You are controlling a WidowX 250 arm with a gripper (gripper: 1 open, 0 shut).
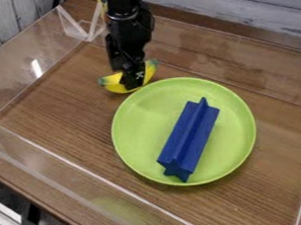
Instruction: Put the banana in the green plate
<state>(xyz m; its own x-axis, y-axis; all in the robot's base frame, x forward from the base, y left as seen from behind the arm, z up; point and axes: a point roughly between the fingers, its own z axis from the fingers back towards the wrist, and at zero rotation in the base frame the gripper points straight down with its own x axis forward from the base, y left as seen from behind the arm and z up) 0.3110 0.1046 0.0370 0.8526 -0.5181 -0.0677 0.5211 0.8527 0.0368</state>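
Note:
The banana [117, 84], small and yellow with greenish tips, lies on the wooden table just beyond the upper-left rim of the green plate [140, 120]. My black gripper [127, 71] comes straight down over the banana, jaws open, with its fingers straddling the fruit and hiding much of it. Whether the fingers touch the banana I cannot tell. The plate is large, round and lime green, lying flat to the right of centre.
A long blue block [189, 139] lies diagonally on the green plate. Clear acrylic walls [17, 72] fence the wooden table on all sides. Bare wood shows left of and in front of the plate.

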